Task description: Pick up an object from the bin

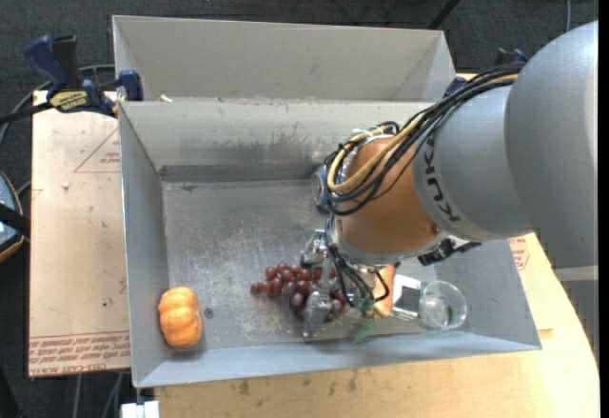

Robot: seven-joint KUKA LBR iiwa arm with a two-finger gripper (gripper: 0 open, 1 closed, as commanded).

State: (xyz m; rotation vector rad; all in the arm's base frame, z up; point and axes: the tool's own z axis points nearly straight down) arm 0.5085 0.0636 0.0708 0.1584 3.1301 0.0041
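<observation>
**Our arm, seen from above**

We see a broad, smooth, silver-grey arm, rounded like a drum, filling the 3 o'clock side. Black KUKA lettering runs along its 9 o'clock edge. Beside that sits a glossy, bulbous orange cover. Black, yellow and white cables loop in a bundle over the cover's 12 o'clock side. At its 7 o'clock hangs the gripper, a small grey-metal assembly threaded with thin wires.

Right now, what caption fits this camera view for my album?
Robot tool beside a bunch of dark red grapes, with a small orange pumpkin in a corner of the bin.
</observation>
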